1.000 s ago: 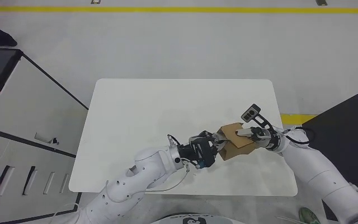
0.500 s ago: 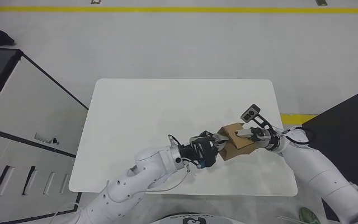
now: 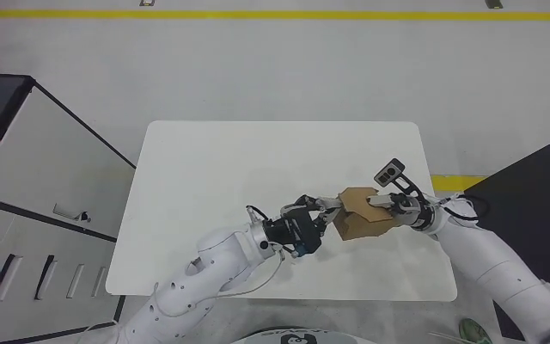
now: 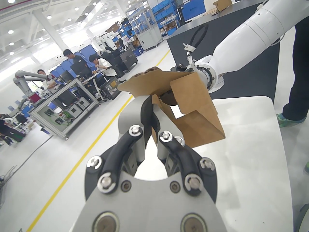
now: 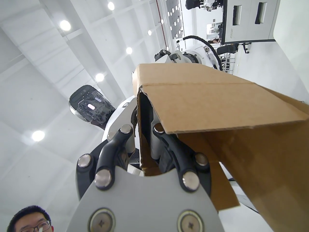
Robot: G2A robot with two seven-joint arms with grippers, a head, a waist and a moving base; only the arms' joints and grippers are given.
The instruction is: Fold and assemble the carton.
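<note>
A cabinet (image 3: 34,155) stands at the left edge, a white table (image 3: 215,172) in the middle, and a yellow line (image 3: 258,14) runs along the top. Right of centre, the left claw (image 3: 332,206) and the right claw (image 3: 377,200) each grasp the carton (image 3: 365,220). The left claw has moved slightly up the frame.

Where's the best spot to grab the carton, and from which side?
Pinch one thin wall at its free edge, as the right gripper does with a wall between its fingers. The carton is hollow and open, probably too wide to span whole. Come at its open end, opposite that gripper.
</note>
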